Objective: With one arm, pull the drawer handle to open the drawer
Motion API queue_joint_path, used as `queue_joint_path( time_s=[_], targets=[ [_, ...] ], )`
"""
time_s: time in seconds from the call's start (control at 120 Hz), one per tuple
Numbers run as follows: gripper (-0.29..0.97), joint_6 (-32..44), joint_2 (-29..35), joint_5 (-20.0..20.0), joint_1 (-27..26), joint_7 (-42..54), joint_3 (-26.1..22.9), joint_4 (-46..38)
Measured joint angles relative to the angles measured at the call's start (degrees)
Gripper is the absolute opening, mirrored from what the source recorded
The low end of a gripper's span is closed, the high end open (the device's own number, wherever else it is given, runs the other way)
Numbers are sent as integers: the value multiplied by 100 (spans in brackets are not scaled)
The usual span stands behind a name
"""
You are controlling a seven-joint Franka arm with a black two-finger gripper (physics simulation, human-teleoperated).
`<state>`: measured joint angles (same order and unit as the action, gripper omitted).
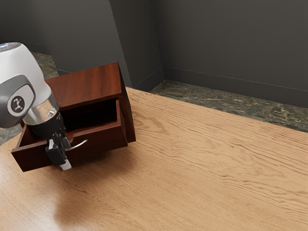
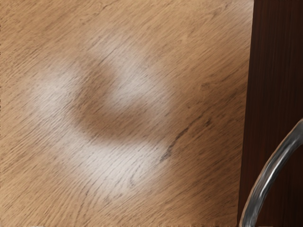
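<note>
- Drawer (image 1: 101, 137) stands pulled well out of its dark wooden cabinet (image 1: 86, 86), front panel right behind the jaws.
- Metal handle (image 1: 79, 144) curves just beside the jaws — gripped or not, I cannot tell.
- Oak tabletop (image 1: 202, 163) lies beneath the jaws.

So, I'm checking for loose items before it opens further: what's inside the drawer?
The drawer stands pulled out; the part of its inside that shows is dark, with nothing in it. The arm and the front panel hide the rest.

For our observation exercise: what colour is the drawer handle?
The handle is shiny silver, clearest in the wrist view.
</note>
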<state>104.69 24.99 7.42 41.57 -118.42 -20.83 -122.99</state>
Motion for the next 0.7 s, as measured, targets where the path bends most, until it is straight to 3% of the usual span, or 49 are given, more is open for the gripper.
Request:
queue_joint_path(
  time_s=[0.308,0.45,0.542,0.7],
  targets=[
    [57,-142,-3,5,-25,32,-3,316],
    [58,-173,-53,8,-325,25,-8,524],
    [60,-185,-320,14,-1000,-37,3,907],
    [63,-198,-1420,-40,-2840,-175,249,2187]
  ],
)
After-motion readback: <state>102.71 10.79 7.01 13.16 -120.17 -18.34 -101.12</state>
